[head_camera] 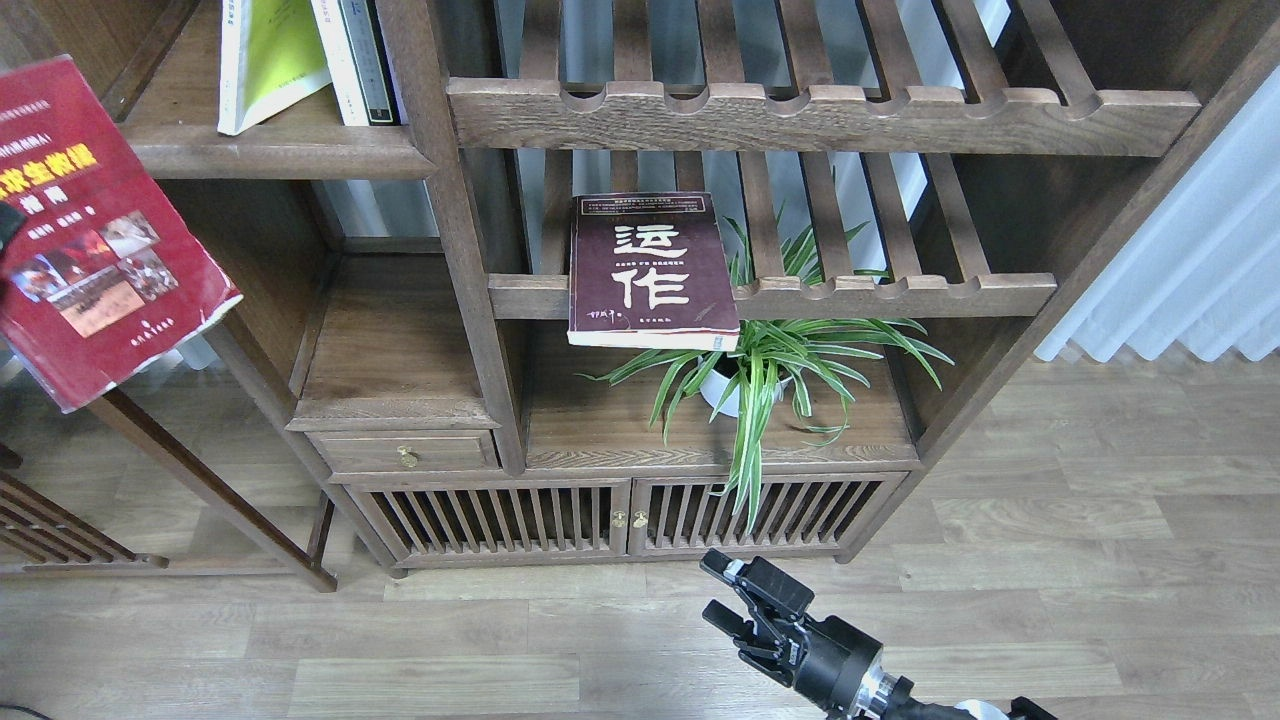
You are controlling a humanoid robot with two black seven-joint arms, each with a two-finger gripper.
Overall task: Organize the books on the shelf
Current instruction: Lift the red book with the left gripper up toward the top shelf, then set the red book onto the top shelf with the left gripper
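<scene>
The red book with small photos hangs in the air at the far left, level with the shelf. Only a dark fingertip of my left gripper shows on its cover at the view's edge. The yellow-green book stands leaning on the shelf. The dark maroon book lies flat on the middle slatted rack, overhanging its front rail. My right gripper is open and empty, low over the floor in front of the cabinet.
Thin white and dark-spined books stand beside the yellow-green one. A potted spider plant sits under the maroon book. A notched slatted rack is at top right. A drawer and slatted doors are below.
</scene>
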